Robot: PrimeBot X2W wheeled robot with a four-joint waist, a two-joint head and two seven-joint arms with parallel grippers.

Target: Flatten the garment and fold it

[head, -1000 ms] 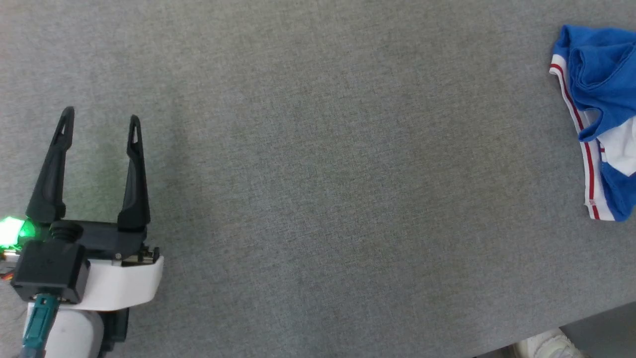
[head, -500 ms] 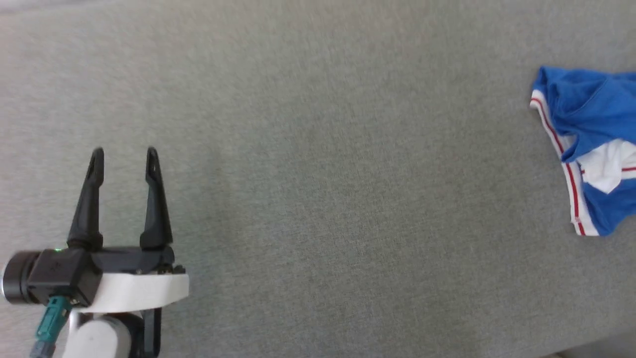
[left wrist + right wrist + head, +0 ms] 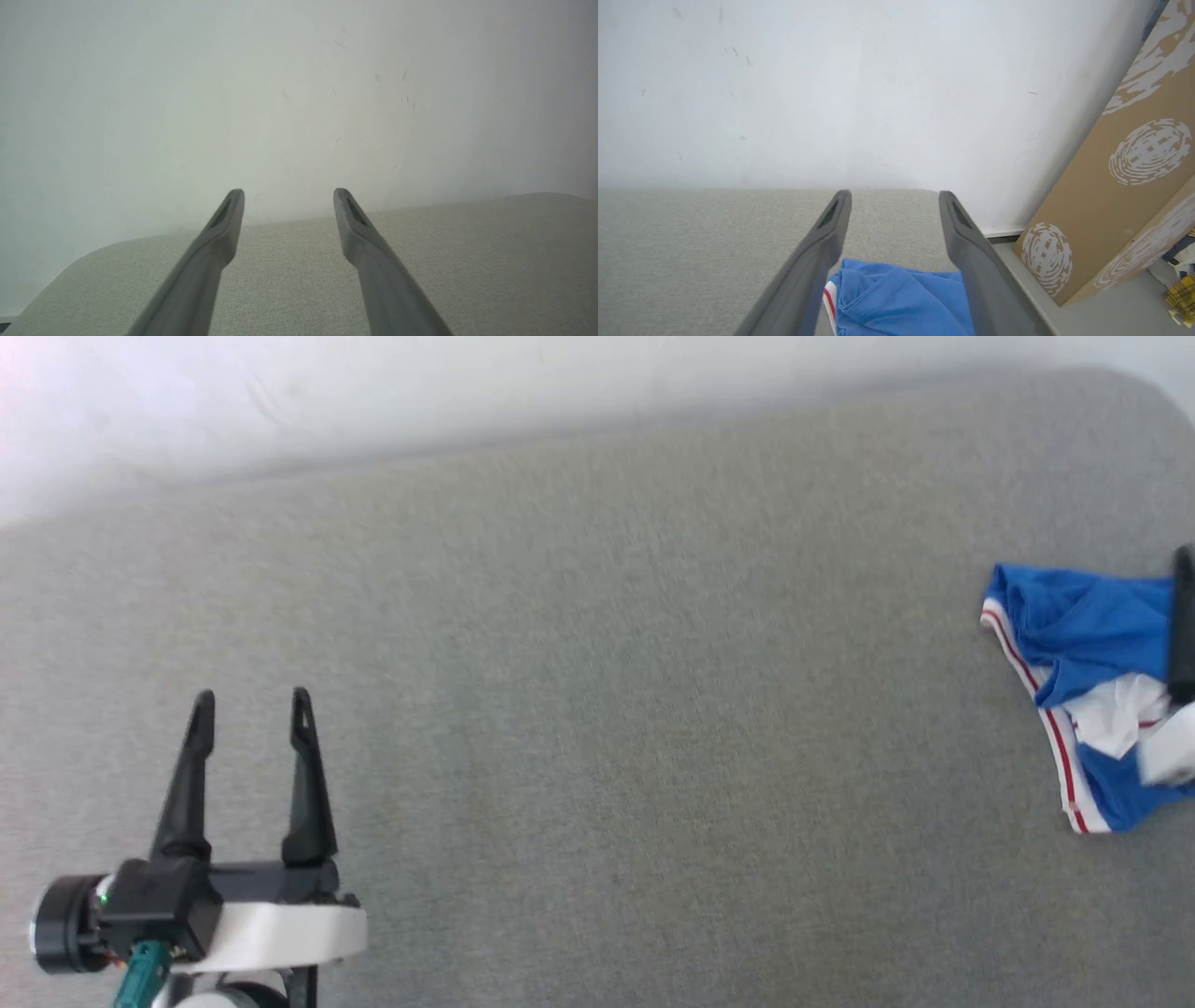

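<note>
Head view: The left tool (image 3: 252,695) is seen at the lower left above the grey table (image 3: 597,709), its fingers spread apart and nothing between them. The garment (image 3: 1083,644) lies crumpled on the table near the right end, well apart from the left tool. It is blue with a white part, and red-and-white trim (image 3: 1055,737) runs along its left edge. Any print on it is hidden in the folds. A dark finger (image 3: 1183,616) and a pale part of the right tool are cut off by the right edge, in front of the garment. A white wall (image 3: 373,392) stands behind the table.

Left wrist view: The left tool is seen open over bare table, pointed toward the wall.

Right wrist view: The right tool (image 3: 895,195) is seen open, holding nothing. The garment lies on the table below it, showing between its two fingers near the table's far corner. A brown cardboard box (image 3: 1125,186) stands on the floor (image 3: 1111,303) against the wall. White round marks are printed on the box, and they cannot be read as writing. Its contents cannot be told.
</note>
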